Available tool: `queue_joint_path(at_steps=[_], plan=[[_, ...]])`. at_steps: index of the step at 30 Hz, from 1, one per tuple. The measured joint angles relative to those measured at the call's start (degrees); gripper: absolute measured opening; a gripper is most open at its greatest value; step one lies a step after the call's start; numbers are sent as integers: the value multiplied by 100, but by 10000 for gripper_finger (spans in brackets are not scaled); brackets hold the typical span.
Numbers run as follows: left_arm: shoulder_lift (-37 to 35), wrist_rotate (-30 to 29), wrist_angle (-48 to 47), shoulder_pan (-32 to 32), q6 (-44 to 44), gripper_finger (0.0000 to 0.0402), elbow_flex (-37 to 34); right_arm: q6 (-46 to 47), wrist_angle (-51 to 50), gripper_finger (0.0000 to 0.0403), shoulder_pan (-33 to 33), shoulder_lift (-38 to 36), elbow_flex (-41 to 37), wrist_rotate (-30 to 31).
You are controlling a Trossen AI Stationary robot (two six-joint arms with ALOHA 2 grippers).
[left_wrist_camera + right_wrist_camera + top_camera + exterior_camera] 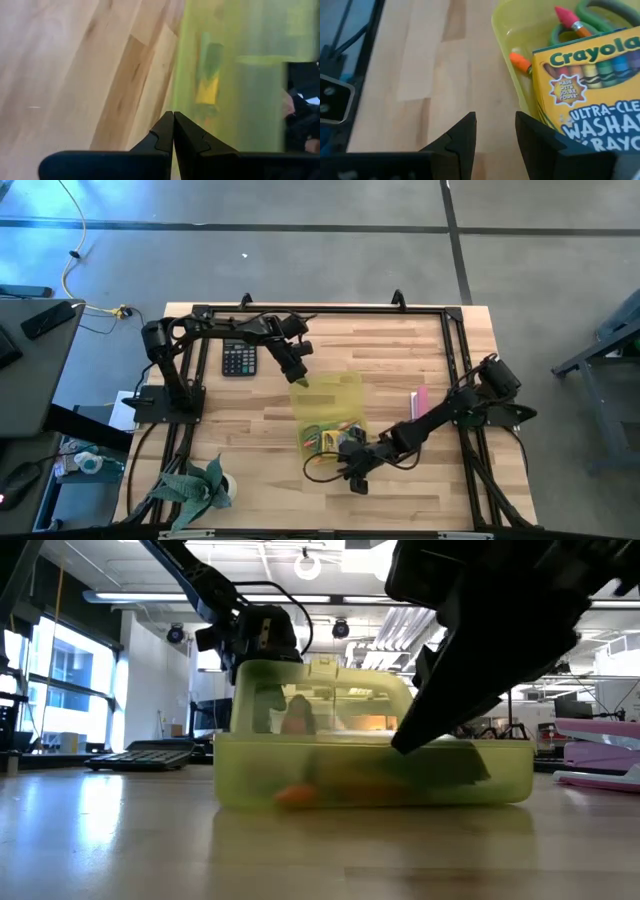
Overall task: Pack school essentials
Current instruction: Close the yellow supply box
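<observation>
Crayola crayon box (585, 95) sits in the tray of the yellow-green hinged case (330, 415), lying over the green-handled scissors (585, 15); a pencil's pink eraser end (566, 16) and an orange piece (520, 61) lie beside it in the same tray. Case lid (326, 392) stands up on the side toward the calculator (238, 358). Right gripper (495, 132) is just outside the case's near corner, fingers parted with nothing between them, so it looks like the crayons are just in. Left gripper (173, 132) has its fingers pressed together, tip at the lid's edge, likely steadying it or set to push it down. Pink item (420, 402) lies on the table (260, 435) just beside the case; whether it's to be packed, can't tell. Next move probably: right arm clears the tray, then lid folds over; crayon box must lie flat or the lid won't seat.
</observation>
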Motion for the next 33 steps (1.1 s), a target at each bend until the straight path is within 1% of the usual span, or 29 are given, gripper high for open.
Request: queue_joint_path(at_steps=[3,6,11,17,20,28,31,33], plan=[[0,33,-6,-85,-4,0,0,90,-9,129,0,0,0,274],[-13,273,1,-190,-4,0,0,94,-4,129,0,0,0,465],[-20,274,4,-388,-4,0,0,124,60,129,0,0,0,648],[-20,270,5,-685,-4,0,0,241,57,129,-8,0,0,1074],[-20,268,6,-813,-5,0,0,295,57,129,-54,0,0,1106],[-20,61,7,-1230,-152,0,0,537,57,129,-153,0,0,1147],[-20,-172,5,-1399,-258,0,0,587,57,129,-151,0,0,1286],[-20,-222,5,-1487,-284,0,2,590,57,129,-153,0,0,1294]])
